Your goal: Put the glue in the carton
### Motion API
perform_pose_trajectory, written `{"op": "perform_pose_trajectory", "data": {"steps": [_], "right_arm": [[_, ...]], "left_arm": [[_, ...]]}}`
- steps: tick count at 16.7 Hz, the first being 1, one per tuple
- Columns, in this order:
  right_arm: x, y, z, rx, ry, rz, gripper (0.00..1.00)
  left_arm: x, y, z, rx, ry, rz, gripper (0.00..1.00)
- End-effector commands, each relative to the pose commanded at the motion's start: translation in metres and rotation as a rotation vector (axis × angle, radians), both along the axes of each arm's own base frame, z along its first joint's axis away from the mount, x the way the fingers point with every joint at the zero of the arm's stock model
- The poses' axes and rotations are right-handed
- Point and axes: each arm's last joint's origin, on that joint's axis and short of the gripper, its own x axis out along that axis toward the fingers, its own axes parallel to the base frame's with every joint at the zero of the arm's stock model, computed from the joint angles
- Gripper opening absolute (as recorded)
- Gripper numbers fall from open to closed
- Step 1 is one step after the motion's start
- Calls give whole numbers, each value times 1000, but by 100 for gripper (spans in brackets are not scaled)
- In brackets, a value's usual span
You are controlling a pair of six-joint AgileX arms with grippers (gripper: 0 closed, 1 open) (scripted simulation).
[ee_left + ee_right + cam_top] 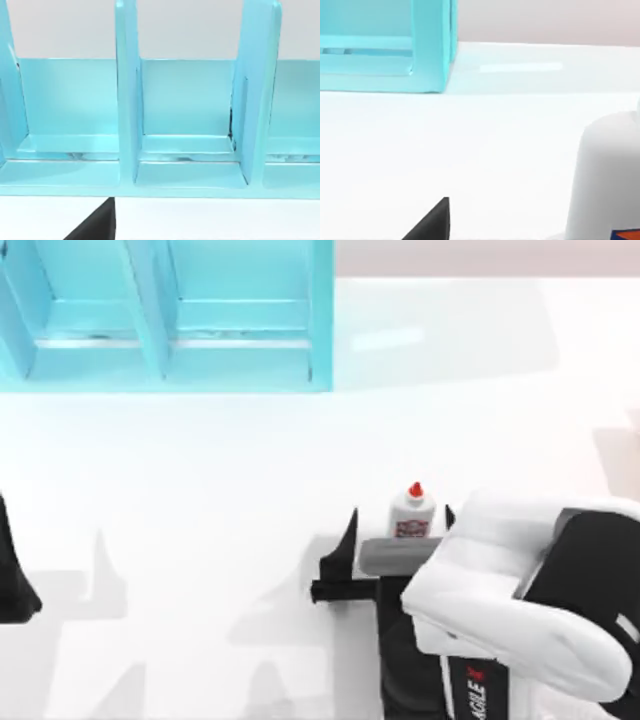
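Glue [412,512]: upright on the white table [200,490], lower right of centre in the top view, not lifted.
Right claw [400,525]: fingers spread, straddling the bottle, presumably to pinch it.
Carton [165,315]: upper left, well apart from the glue.
Left claw [15,570]: parked at the left edge; finger state cannot be told.

The top view looks straight down on the white table [200,490], with the blue carton [170,320] in the upper left of the frame and the right arm [520,600] at lower right. The left wrist view faces the carton [185,125] head-on and close, its dividers spanning the frame. The right wrist view sits low over the table [445,150], looking across it; the carton's corner [427,50] stands at upper left, the glue [605,175] very near at lower right. All three views share the carton.
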Motion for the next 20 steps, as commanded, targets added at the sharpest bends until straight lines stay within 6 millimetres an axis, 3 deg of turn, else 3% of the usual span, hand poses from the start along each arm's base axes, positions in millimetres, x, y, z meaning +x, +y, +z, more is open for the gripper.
{"op": "perform_pose_trajectory", "data": {"steps": [5,10,20], "right_arm": [[16,-6,-3,1,2,0,100],[17,-6,-3,1,2,0,100],[17,-6,-3,1,2,0,25]], "left_arm": [[0,0,0,0,0,0,100],[0,0,0,0,0,0,100],[0,0,0,0,0,0,100]]}}
